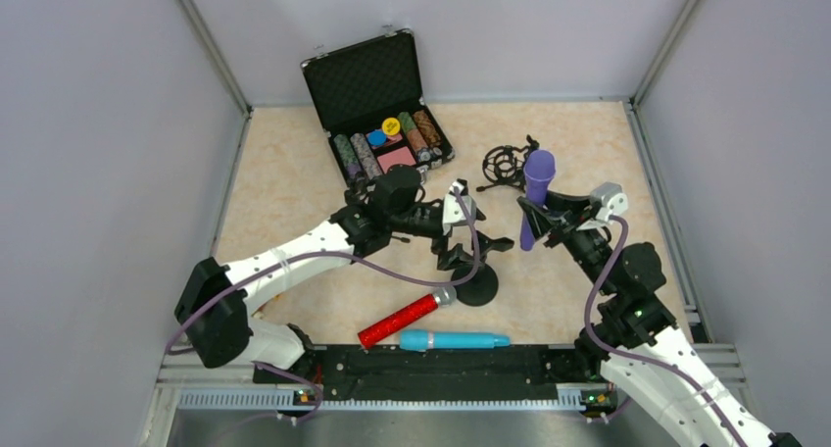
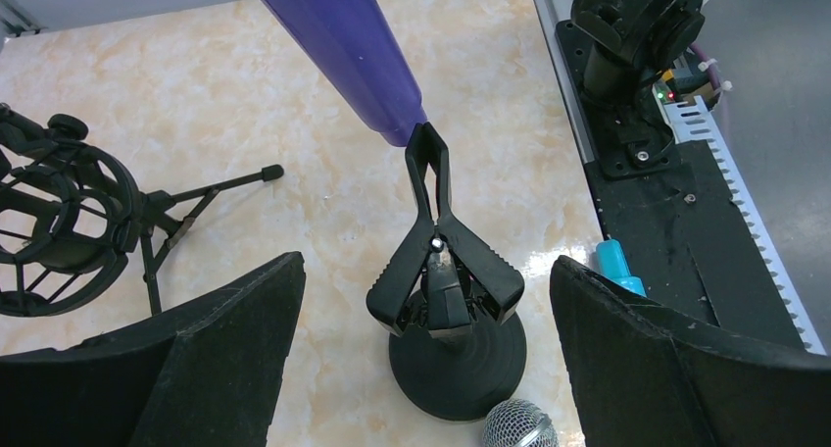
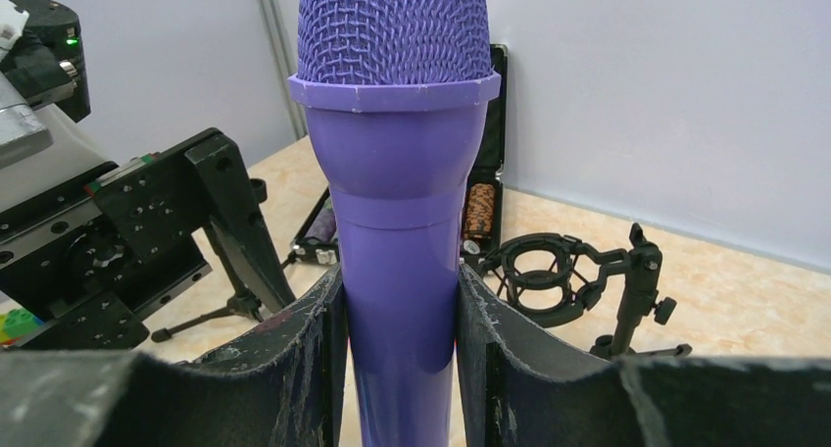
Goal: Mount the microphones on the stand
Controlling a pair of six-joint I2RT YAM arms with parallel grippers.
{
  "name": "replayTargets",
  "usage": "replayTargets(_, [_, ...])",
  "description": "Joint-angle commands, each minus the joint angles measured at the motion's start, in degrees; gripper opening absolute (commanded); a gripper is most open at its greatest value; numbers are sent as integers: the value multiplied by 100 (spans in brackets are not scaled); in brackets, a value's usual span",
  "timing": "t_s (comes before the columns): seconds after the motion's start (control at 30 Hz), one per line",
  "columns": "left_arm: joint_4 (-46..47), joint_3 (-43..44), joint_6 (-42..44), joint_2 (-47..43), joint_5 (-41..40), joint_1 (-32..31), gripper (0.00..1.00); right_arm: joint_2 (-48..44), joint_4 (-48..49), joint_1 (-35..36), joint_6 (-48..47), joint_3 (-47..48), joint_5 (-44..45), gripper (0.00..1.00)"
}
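Right gripper (image 3: 400, 305), purple microphone (image 3: 392, 173) clamped; tip perhaps touching clip stand (image 2: 443, 271)

The tabletop (image 1: 284, 197) is pale and sandy, with soft swirls like stone. Plain light grey walls stand at its far edge (image 1: 441, 21), left edge (image 1: 98, 173) and right edge (image 1: 750, 124). A thin silver post rises at the far left corner (image 1: 208, 45) and another at the far right corner (image 1: 674, 37). A black strip (image 1: 549, 365) runs along the near edge. The light is soft and even.
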Motion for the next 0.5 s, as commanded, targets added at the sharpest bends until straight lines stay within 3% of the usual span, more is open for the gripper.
replayTargets(0.0, [320,103,-84,59,95,-32,98,-25,435,63,-10,46,-183,0])
replayTargets(0.4, [91,121,341,196,-372,-156,93,-2,524,62,63,9,-366,0])
replayTargets(0.43, [29,139,378,215,-428,-156,89,4,529,64,61,9,-365,0])
replayTargets(0.47, [-21,165,426,234,-454,-156,74,7,548,62,52,10,-377,0])
